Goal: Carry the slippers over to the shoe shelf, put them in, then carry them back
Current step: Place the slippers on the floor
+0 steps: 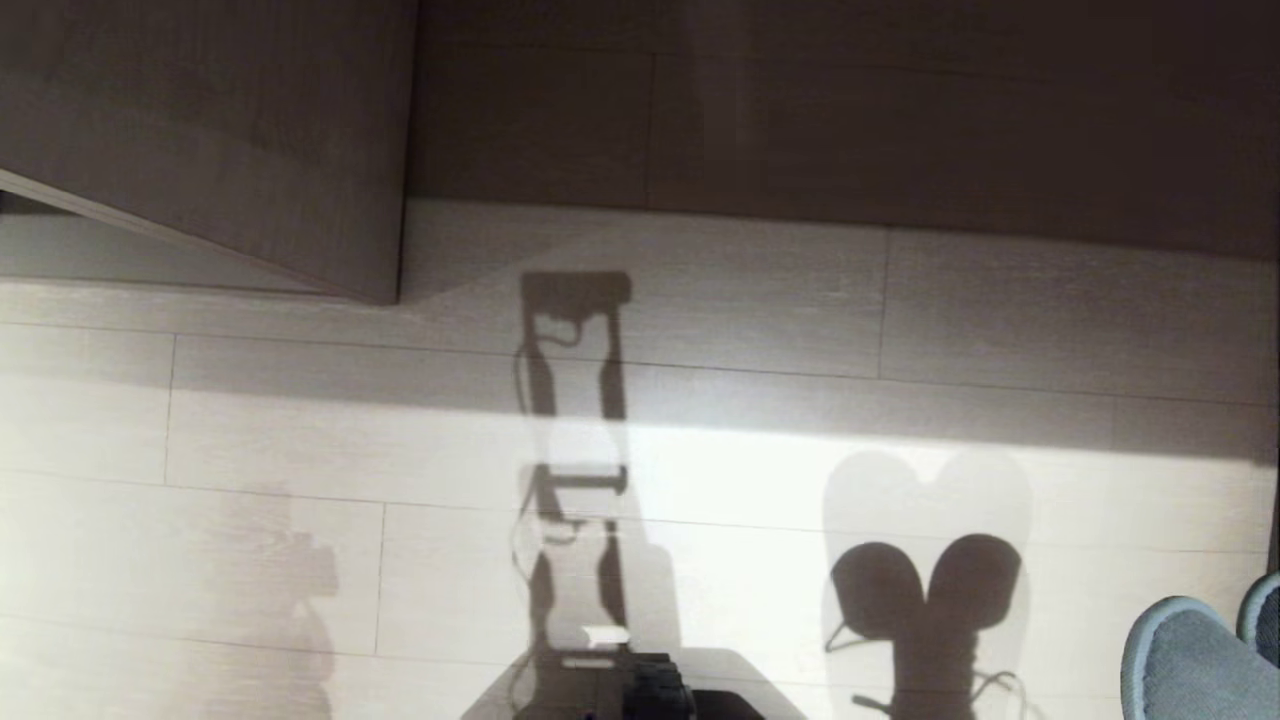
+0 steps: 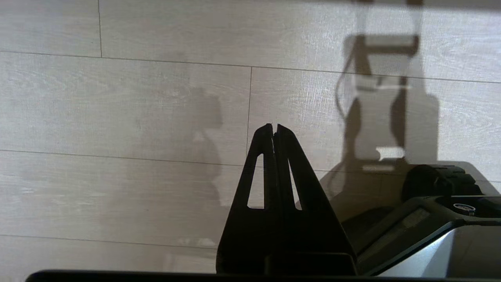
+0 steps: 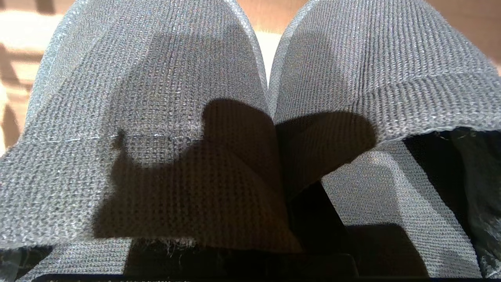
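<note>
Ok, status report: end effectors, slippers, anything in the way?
Left end effector shut, empty. Right shut on slippers, carried above floor. Shoe shelf ahead-left, nothing blocking.

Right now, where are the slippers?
The slippers are at the head view's bottom right corner, off the floor, side by side, held by the right gripper.

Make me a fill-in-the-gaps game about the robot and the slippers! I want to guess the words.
1. The right gripper is shut on a pair of grey-blue ______.
2. The left gripper holds nothing, and its two black fingers are ______.
3. In the head view, the slippers peek in at the bottom ______ corner.
4. On the pale wood-look floor, the dark heart-like shape is the slippers' ______.

Missing words: slippers; shut; right; shadow
</note>
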Robot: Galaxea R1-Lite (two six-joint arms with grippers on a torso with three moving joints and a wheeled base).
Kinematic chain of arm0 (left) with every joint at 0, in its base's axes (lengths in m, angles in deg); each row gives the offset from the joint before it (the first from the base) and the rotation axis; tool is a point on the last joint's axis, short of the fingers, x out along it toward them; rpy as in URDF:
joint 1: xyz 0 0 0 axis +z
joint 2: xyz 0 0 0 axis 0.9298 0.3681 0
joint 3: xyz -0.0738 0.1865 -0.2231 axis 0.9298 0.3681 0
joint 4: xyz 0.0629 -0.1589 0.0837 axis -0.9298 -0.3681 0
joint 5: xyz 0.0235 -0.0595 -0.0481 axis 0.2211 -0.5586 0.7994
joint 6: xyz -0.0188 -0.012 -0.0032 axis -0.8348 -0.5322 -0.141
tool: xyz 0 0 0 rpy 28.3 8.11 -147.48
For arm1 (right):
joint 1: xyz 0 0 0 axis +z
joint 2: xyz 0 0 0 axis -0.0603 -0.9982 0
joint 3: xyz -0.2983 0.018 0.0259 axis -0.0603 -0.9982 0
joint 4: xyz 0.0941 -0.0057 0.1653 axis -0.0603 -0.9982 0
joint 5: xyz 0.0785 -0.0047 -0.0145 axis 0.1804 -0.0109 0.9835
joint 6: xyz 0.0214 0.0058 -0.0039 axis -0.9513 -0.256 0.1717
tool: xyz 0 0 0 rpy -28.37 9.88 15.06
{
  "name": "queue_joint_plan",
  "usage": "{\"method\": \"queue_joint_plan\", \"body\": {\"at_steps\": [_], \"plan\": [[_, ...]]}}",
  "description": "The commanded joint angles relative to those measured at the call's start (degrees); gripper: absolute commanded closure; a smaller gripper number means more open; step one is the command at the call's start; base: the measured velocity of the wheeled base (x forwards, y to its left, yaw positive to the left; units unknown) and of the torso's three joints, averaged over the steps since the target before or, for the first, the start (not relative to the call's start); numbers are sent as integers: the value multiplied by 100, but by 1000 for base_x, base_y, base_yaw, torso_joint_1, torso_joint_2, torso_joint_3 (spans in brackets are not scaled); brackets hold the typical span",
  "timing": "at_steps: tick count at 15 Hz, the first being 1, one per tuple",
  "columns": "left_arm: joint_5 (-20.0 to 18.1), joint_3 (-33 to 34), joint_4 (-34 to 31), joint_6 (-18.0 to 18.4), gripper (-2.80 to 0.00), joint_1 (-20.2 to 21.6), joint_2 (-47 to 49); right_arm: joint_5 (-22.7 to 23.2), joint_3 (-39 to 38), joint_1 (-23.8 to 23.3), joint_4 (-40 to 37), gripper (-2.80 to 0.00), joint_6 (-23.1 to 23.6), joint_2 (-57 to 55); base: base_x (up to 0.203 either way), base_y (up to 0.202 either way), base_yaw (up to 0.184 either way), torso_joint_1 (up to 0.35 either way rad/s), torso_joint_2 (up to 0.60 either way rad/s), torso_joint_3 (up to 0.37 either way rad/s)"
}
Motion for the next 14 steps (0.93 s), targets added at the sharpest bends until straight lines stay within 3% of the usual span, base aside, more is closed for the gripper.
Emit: {"method": "queue_joint_plan", "body": {"at_steps": [1,14], "plan": [[1,9,0,-11,0,0,0,-3,-9,0,-2,0,-2,28,0,0,0,1,-1,-194],[1,9,9,-2,0,0,0,-3,-9,-2,-3,0,-2,19,0,0,0,2,2,-198]]}}
